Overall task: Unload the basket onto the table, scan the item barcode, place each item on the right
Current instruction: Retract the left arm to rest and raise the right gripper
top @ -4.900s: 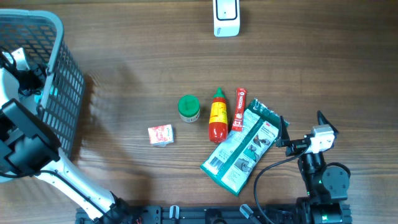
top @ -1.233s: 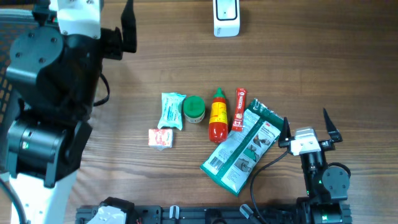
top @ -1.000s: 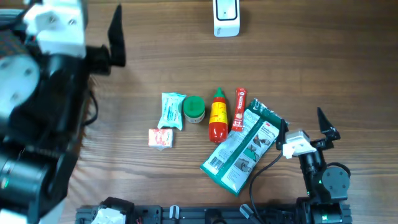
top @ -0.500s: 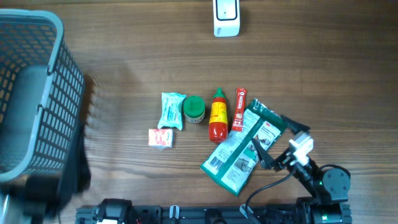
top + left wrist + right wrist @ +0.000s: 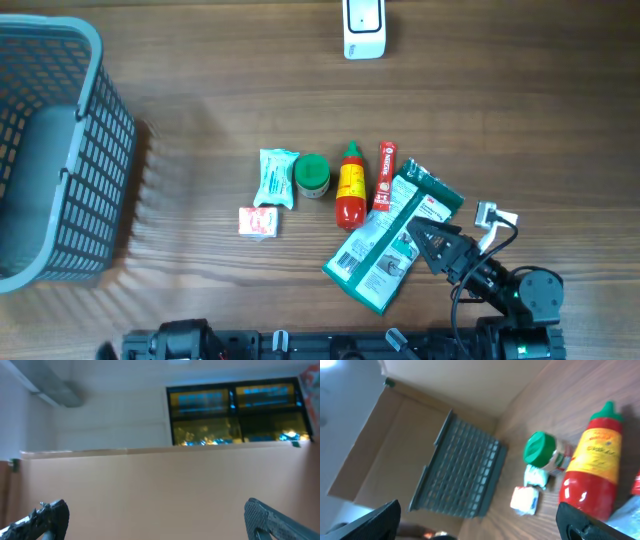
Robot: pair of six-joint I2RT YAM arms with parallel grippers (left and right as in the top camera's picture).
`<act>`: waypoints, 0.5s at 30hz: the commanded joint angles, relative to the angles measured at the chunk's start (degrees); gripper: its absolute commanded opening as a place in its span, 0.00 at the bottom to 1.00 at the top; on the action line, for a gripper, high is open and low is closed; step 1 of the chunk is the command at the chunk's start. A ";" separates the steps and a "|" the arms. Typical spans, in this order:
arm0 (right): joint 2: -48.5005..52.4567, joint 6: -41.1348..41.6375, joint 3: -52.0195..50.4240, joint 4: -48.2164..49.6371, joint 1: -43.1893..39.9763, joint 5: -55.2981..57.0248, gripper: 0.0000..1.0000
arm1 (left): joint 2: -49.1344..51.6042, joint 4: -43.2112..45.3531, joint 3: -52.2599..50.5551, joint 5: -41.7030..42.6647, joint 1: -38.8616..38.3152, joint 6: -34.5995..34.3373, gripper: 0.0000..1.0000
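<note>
1. At bottom right of table [image 5: 220, 100], right gripper [image 5: 428, 247] has swung round from pointing away and now lies over the right edge of green pouch [image 5: 385, 245]. Jaws spread wide, nothing between them. Its wrist cam looks along the row at sauce bottle [image 5: 592, 462] + green-lid jar [image 5: 540, 450]
2. Left arm gone from overhead view since ~1 s back. Left gripper [image 5: 157, 520] also wide apart + empty, aimed at a wall [image 5: 150, 485] and window [image 5: 235, 415], so parked, I reckon. Basket [image 5: 60, 150] uncovered again at far left
3. Vs ~5 s back: white-green sachet [image 5: 275, 178] now lies touching the jar's left side, just above red-white packet [image 5: 258, 221]; it wasn't on the table then. Bottle, red tube [image 5: 385, 175] and pouch haven't shifted
4. For the task: sachet already picked from basket and laid on table. Scanner [image 5: 364, 28] sits at top edge, well apart from the row. Pouch barcode [image 5: 345, 264] faces up at its lower-left end. I judge right arm is lining up a pick, prob. the pouch, tho can't tell for sure which item
</note>
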 commanded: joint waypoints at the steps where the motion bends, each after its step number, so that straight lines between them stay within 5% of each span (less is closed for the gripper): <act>1: 0.11 0.09 -0.04 -1.05 0.24 -3.54 1.00 | -6.51 1.95 -4.50 0.92 2.95 -1.64 1.00; 9: 3.08 -3.58 8.04 -6.71 0.24 -0.46 0.99 | -13.38 7.39 -13.77 0.92 3.45 -5.79 1.00; 15: 14.27 -17.75 24.44 -24.35 0.26 8.85 1.00 | -16.17 9.33 -18.84 0.90 3.45 -6.16 1.00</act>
